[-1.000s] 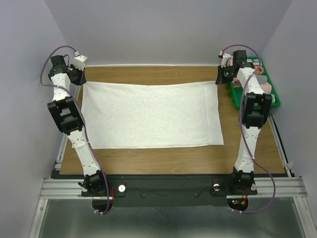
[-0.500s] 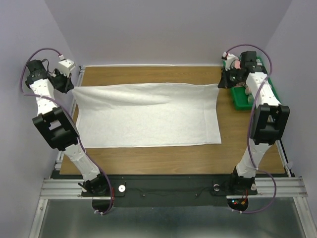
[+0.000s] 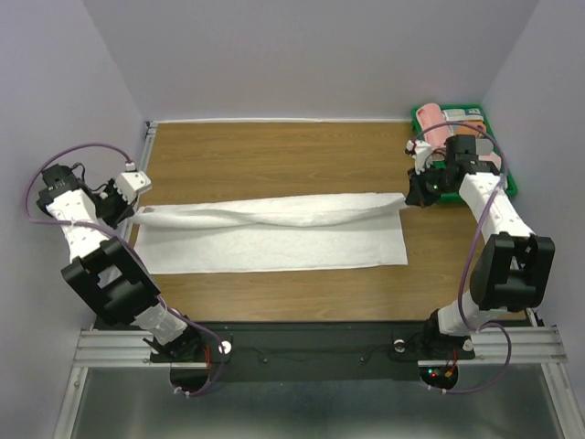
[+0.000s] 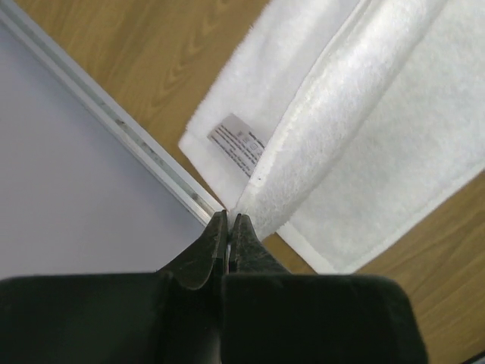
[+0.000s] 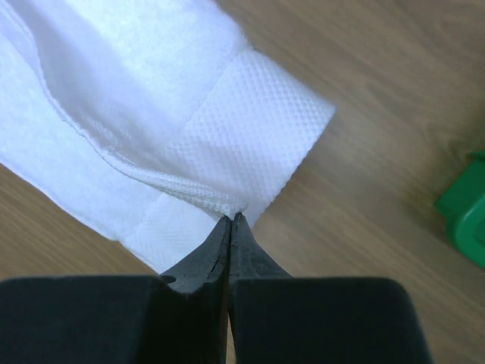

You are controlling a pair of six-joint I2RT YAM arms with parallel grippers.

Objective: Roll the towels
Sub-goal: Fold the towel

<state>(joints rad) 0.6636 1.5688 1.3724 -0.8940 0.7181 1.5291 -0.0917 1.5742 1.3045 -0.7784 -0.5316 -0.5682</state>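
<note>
Folding the white towel (image 3: 274,245) in half lengthwise, ahead of rolling.
Its near half lies flat on the desk (image 3: 274,155), nearer than both sets of fingers. The left fingers (image 4: 229,220) and right fingers (image 5: 231,220), each pressed together, pinch a far corner, and the lifted edge sags between them. Next, I judge, that edge must be laid evenly on the near one. A grey label (image 4: 239,144) shows just past the left fingers, a green bin (image 3: 505,183) beyond the right.

Open tabletop (image 3: 274,155) beyond the white towel (image 3: 274,247); green bin (image 3: 508,186) far right.
</note>
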